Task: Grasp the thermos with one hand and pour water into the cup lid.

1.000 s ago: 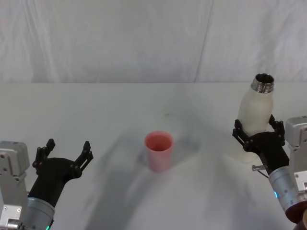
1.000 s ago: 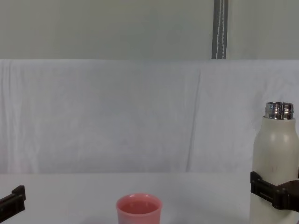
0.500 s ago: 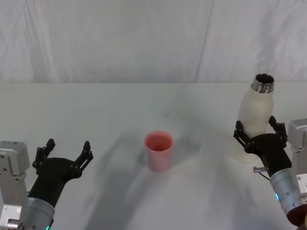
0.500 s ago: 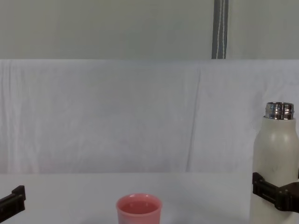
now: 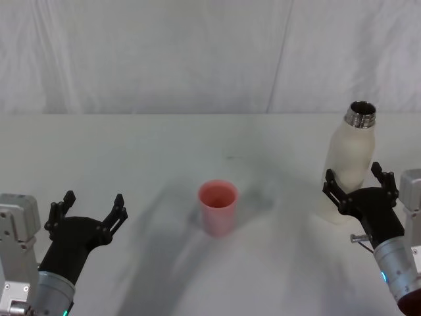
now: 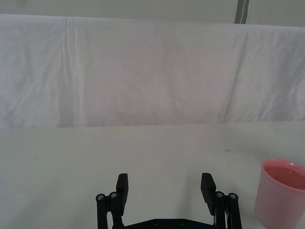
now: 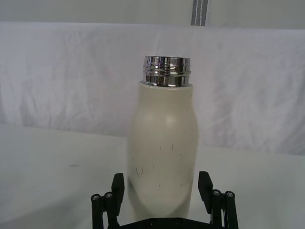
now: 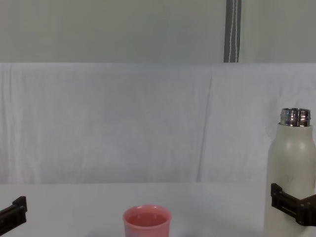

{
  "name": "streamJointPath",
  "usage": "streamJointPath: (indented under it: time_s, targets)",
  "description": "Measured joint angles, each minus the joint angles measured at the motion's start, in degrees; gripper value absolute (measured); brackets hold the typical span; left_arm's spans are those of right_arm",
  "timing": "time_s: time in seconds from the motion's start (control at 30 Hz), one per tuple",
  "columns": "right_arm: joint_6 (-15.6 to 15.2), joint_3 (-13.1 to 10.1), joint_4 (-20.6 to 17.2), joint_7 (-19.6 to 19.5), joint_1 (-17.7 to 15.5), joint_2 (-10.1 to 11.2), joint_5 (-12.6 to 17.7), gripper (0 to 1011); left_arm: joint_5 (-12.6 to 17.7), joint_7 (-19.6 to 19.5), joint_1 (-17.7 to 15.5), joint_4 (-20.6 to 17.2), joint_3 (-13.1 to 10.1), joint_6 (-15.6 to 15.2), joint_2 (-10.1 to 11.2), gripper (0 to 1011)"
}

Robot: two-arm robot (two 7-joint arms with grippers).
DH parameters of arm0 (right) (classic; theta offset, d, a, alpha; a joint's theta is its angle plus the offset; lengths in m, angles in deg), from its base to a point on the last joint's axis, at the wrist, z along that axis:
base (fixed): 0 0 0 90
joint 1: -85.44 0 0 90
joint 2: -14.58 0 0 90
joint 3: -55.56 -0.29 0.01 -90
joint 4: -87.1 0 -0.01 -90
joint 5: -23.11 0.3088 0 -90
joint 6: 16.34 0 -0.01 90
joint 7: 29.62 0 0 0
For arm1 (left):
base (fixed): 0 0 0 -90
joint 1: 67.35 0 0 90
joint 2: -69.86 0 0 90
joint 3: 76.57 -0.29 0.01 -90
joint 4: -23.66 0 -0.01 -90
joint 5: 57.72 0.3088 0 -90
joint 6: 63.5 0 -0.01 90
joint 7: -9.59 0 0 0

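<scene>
The cream-white thermos (image 5: 350, 155) stands upright and uncapped on the table at the right, its steel neck showing in the right wrist view (image 7: 163, 143) and the chest view (image 8: 291, 158). My right gripper (image 5: 352, 175) is open, its fingers on either side of the bottle's lower body with gaps showing (image 7: 161, 183). The pink cup lid (image 5: 218, 207) stands upright near the table's middle, well to the left of the thermos (image 8: 146, 221). My left gripper (image 5: 93, 201) rests open at the lower left with nothing in it (image 6: 165, 183); the cup lid (image 6: 281, 193) is beside it.
A white cloth covers the table (image 5: 164, 145) and hangs as a backdrop (image 5: 197, 52) behind it. A grey vertical pole (image 8: 232, 29) rises behind the backdrop. Bare table lies between the cup lid and the thermos.
My right gripper has drawn back a little toward my body. The thermos, the cup lid and the left arm have stayed put.
</scene>
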Motion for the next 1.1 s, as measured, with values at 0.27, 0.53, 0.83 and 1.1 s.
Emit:
streamJointPath:
  time_s: [0.27,0.53,0.83,1.1]
  targets:
    - [-0.37,-0.1,-2.65,0.15,-2.41,0.64,-0.12,1000,0.0,0.0,0.0,0.0,0.0,0.0,0.0,1001]
    - [-0.54,0.17,-5.71,0.79,-5.17,1.65,-0.71,1000,0.0,0.0,0.0,0.0,0.0,0.0,0.0,1001]
    - [-0.7,1.52,-9.52,1.26,-8.75,2.81,-2.02,1000,0.0,0.0,0.0,0.0,0.0,0.0,0.0,1001]
    - [-0.7,3.23,-11.17,1.84,-10.6,3.58,-3.36,1000,0.0,0.0,0.0,0.0,0.0,0.0,0.0,1001]
